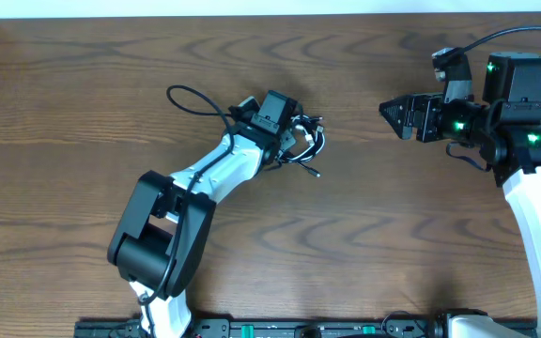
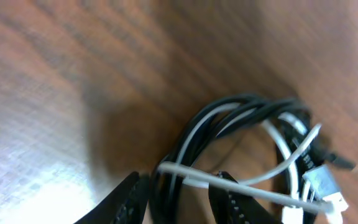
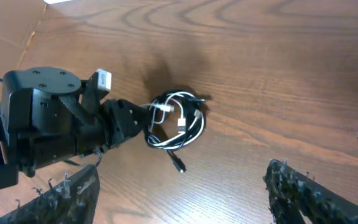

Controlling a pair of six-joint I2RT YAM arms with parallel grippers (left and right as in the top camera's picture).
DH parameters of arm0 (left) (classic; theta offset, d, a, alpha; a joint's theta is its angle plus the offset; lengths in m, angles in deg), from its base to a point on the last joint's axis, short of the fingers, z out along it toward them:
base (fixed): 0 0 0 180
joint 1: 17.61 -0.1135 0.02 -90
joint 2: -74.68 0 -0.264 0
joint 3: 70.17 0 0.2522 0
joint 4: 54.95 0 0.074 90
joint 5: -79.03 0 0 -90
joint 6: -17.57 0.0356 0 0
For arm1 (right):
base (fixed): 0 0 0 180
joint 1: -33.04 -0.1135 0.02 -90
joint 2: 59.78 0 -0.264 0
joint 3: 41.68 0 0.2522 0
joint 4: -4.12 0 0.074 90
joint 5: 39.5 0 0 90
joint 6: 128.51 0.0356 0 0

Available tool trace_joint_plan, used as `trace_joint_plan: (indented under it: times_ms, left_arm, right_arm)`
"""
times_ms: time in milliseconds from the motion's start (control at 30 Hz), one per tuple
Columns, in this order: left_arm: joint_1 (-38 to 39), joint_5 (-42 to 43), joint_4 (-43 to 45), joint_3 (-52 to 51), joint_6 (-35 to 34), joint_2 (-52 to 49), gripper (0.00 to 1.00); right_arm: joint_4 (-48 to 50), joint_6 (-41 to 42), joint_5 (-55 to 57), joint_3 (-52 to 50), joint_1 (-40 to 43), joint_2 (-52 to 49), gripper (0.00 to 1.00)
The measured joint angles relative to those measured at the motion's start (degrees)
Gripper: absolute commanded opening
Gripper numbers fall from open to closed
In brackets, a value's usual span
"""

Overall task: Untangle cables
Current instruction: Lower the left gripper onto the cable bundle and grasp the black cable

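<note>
Left tool [image 2: 178, 198] straddles bundled cables [image 2: 253, 149] on table [image 2: 73, 74].

Bare wooden table [image 1: 364, 235] stretches between the bundled cables [image 1: 303, 145] at centre frame and the right gripper [image 1: 393, 111] at upper right. The left gripper [image 1: 294, 141] and its arm block the bundle's lower-left side; its top, right and bottom sides lie open.

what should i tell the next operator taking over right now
Left tool: fingers straddle strands at the edge of the cable bundle, closing state unclear.
Right tool: open, empty, off to the right, apart from the bundle.
Black cable and white cable lie coiled together on the table.
Done: nothing separated.
Left: pull the two apart.
</note>
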Motion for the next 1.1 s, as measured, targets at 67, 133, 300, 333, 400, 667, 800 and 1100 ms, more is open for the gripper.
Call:
trace_joint_plan:
  times_ms: [67,133,300,333,400,667,800,1100]
  left_arm:
    - [0.00,-0.24,1.88,0.00,-0.33,-0.26,0.36]
    - [0.00,-0.44,2.91,0.00,-0.70,-0.31,0.33]
    - [0.04,-0.81,2.29,0.00,-1.64,-0.35,0.29]
    - [0.07,-0.85,1.57,0.00,-1.75,-0.35,0.29]
    - [0.07,-1.01,-0.15,0.00,-1.75,-0.35,0.28]
    - [1.27,-1.01,-2.99,0.00,-1.77,-0.50,0.28]
    - [3.19,-1.25,-2.25,0.00,-1.77,-2.40,0.25]
    - [4.35,-2.05,-1.53,0.09,-1.90,-2.82,0.07]
  right_arm:
    - [0.02,-0.02,0.15,0.00,0.00,0.00,0.84]
    - [0.02,0.00,0.37,0.00,0.00,-0.04,0.85]
    - [0.04,-0.02,1.05,0.00,0.00,-0.07,0.86]
    - [0.07,-0.02,1.22,0.00,0.00,-0.07,0.86]
    - [0.09,-0.02,1.42,0.00,0.00,-0.07,0.86]
    - [0.37,-0.02,1.97,0.00,0.00,-0.07,0.86]
    - [0.35,-0.02,2.08,0.00,0.00,-0.07,0.86]
    - [-0.07,-0.02,2.21,0.00,0.00,-0.09,0.87]
